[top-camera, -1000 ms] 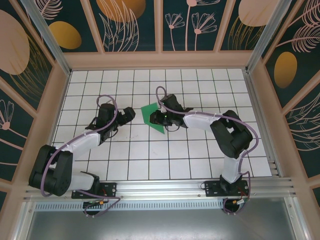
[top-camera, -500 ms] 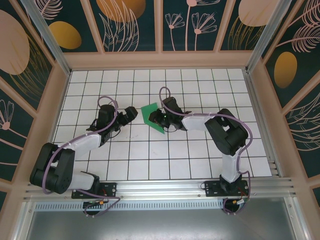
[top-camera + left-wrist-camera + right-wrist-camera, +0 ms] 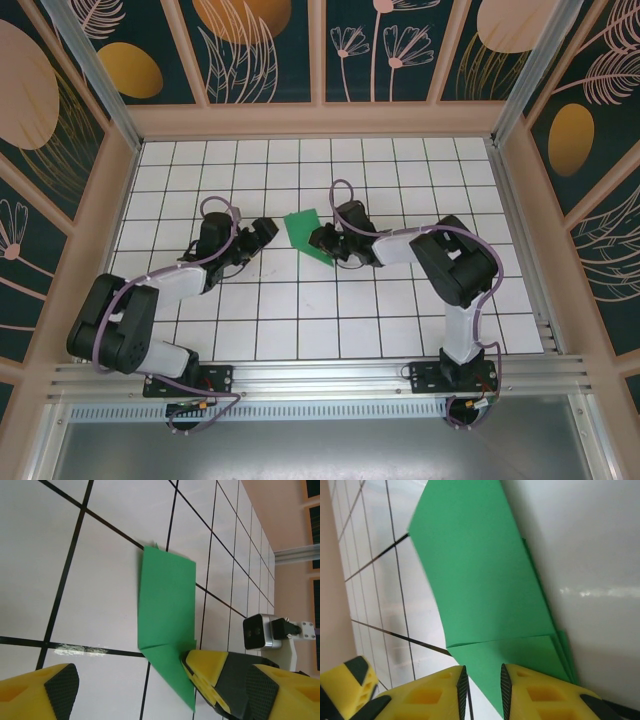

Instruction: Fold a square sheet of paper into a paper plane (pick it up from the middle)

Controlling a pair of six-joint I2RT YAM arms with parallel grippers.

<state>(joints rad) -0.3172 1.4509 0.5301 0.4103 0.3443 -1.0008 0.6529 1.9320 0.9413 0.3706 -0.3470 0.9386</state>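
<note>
Here — green paper (image 3: 303, 228), gridded table (image 3: 300, 330), walls (image 3: 300, 120).

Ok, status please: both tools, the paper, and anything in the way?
Left tool open, beside the paper. Right tool narrow over folded corner, grip unclear. Paper partly folded, on the table. Nothing in the way.

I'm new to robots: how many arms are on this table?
2. The left arm reaches in from the near-left corner, the right arm from the near right; both point at the green paper between them. None seems hidden.
</note>
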